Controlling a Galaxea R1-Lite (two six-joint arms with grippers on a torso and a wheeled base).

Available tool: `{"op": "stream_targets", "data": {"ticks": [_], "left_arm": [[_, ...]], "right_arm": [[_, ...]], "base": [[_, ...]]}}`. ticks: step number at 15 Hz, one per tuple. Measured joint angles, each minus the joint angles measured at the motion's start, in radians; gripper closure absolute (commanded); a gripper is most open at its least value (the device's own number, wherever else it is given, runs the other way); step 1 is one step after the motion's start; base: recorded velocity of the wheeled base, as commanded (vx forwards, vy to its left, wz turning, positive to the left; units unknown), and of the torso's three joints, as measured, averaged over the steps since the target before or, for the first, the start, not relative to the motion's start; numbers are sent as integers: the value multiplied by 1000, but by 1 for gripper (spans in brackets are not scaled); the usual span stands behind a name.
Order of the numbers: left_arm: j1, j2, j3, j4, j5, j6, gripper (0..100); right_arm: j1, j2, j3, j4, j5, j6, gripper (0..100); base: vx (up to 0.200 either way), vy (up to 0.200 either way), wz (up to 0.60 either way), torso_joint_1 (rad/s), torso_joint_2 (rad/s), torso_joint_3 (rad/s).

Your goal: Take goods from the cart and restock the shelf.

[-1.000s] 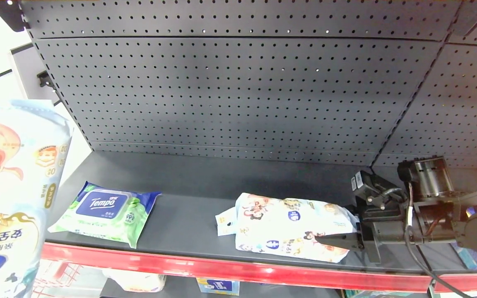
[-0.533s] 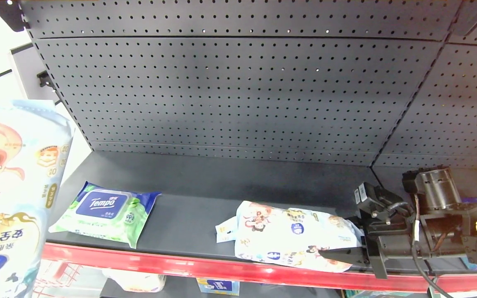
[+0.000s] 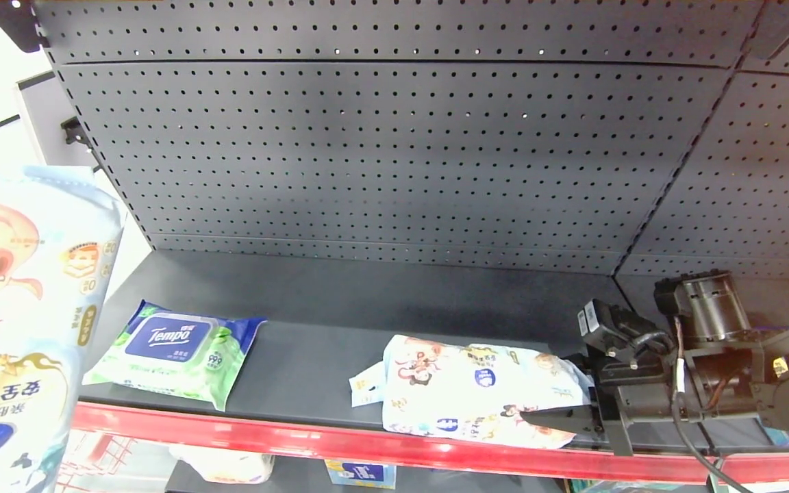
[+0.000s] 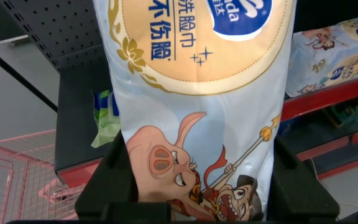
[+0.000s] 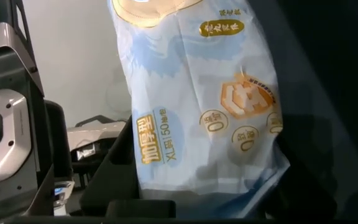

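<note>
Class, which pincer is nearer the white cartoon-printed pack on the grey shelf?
Right. The right pincer clamps the cartoon-printed pack at its right end; the left pincer holds a tall pale-blue bag by the left end of the shelf.

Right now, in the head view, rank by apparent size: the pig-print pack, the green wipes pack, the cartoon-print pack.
1. pig-print pack: largest, but nearest the camera, so true size unsure.
2. cartoon-print pack.
3. green wipes pack, slightly smaller.

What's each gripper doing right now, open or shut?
Left gripper: shut on the upright tissue pack.
Right gripper: shut on the flat pack lying on the shelf.
</note>
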Motion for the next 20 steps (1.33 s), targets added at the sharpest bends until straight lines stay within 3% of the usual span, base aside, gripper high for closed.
{"op": "stream_targets", "data": {"ticks": [8,11,14,18,20], "left_arm": [[-4,38,-3,1,-5,13,100],[-39,110,-14,0,-5,62,100],[-82,232,-45,0,-5,120,100],[-152,448,-155,-2,-7,175,100],[-184,570,-213,-21,-30,263,100]], "right_arm": [[-41,-64,27,1,-18,0,0],[-126,-194,76,0,-28,2,0],[-266,-394,136,0,-27,41,0],[-441,-751,206,7,-53,285,0],[-493,-927,241,10,-86,393,0]], "base": [[0,0,0,0,0,0],[0,0,0,0,0,0],[0,0,0,0,0,0],[0,0,0,0,0,0],[0,0,0,0,0,0]]}}
